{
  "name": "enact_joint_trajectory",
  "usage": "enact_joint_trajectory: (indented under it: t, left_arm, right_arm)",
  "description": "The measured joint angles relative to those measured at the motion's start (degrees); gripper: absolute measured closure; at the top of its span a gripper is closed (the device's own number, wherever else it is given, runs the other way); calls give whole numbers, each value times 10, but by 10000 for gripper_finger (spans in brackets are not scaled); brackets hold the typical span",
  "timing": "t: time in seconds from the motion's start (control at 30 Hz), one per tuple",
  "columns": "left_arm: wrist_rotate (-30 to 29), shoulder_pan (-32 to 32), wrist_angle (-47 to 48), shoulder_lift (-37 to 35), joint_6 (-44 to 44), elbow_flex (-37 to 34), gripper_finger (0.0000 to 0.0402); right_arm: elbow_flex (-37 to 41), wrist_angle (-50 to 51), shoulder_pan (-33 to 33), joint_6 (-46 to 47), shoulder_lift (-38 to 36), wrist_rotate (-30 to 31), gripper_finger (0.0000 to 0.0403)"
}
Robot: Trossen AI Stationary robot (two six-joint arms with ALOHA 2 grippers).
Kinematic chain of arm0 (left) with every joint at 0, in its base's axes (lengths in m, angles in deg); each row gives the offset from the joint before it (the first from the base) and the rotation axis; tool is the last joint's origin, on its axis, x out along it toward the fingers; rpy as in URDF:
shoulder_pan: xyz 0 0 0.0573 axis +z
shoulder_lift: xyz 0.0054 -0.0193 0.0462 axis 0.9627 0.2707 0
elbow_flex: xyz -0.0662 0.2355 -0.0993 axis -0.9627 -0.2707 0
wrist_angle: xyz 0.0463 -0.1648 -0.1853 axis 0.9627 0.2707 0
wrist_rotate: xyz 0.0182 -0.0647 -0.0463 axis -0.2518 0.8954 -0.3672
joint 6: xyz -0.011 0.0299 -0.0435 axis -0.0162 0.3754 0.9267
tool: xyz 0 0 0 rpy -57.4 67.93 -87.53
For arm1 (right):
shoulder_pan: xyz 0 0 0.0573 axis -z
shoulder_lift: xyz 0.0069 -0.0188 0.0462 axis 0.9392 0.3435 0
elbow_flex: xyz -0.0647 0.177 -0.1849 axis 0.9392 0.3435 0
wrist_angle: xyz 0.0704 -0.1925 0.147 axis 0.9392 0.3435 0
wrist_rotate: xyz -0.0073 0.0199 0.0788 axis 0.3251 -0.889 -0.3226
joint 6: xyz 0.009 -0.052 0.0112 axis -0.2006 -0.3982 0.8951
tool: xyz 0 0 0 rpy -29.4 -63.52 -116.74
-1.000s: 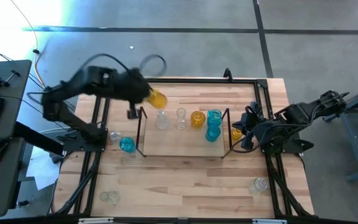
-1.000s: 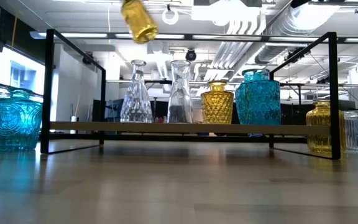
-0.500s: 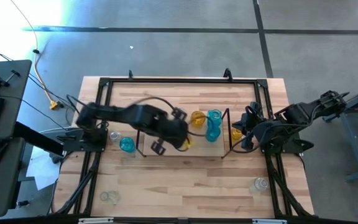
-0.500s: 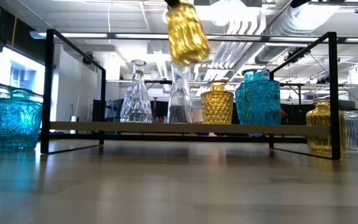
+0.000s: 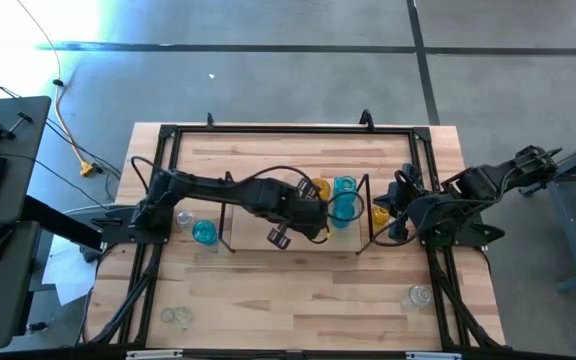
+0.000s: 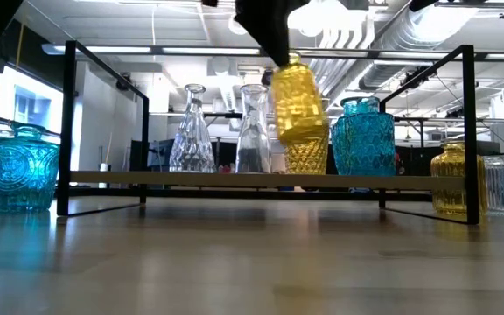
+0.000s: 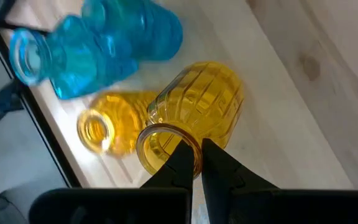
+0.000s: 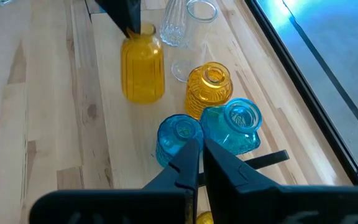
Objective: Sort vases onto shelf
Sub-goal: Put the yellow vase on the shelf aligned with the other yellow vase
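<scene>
My left gripper [image 7: 196, 149] reaches over the shelf [image 5: 268, 243] from the left and is shut on a ribbed amber-yellow vase [image 6: 298, 101], which hangs above the shelf board. On the board stand two clear vases [image 6: 191, 131], a yellow diamond-cut vase [image 6: 307, 156] and two turquoise vases [image 8: 229, 124]. The held vase [image 8: 143, 68] is on the near side of the yellow one. My right gripper [image 8: 197, 152] waits shut beyond the shelf's right end, touching nothing. My left gripper holds the ribbed yellow vase by the rim of its mouth [image 7: 166, 134], one finger inside the neck and one outside. The fingers come from above, slanting down. The vase hangs below them, lifted clear of the shelf board and slightly tilted.
Off the shelf, a turquoise vase [image 5: 204, 232] and a clear one [image 5: 183, 218] stand left of it, and a yellow vase [image 5: 380, 214] stands right of it. Clear vases sit near the table's near corners [image 5: 420, 295] [image 5: 175, 317]. Black wire uprights [image 6: 66, 131] [image 6: 471, 131] bound the shelf's ends.
My left gripper has carried the yellow vase from high over the shelf's far left corner toward the right and near side, then down over the shelf. The vase has swung from steeply tilted to nearly upright and now hangs low, just above the board.
</scene>
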Motion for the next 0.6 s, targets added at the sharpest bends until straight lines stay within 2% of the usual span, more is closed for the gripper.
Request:
enact_joint_trajectory:
  t: [0.2, 0.6]
  left_arm:
    - [11, 6, -27, 12, 6, 0, 399]
    - [27, 12, -21, 34, 7, 0, 399]
  right_arm:
    - [0, 0, 0, -2, 4, 0, 394]
    - [0, -4, 0, -15, 18, -4, 394]
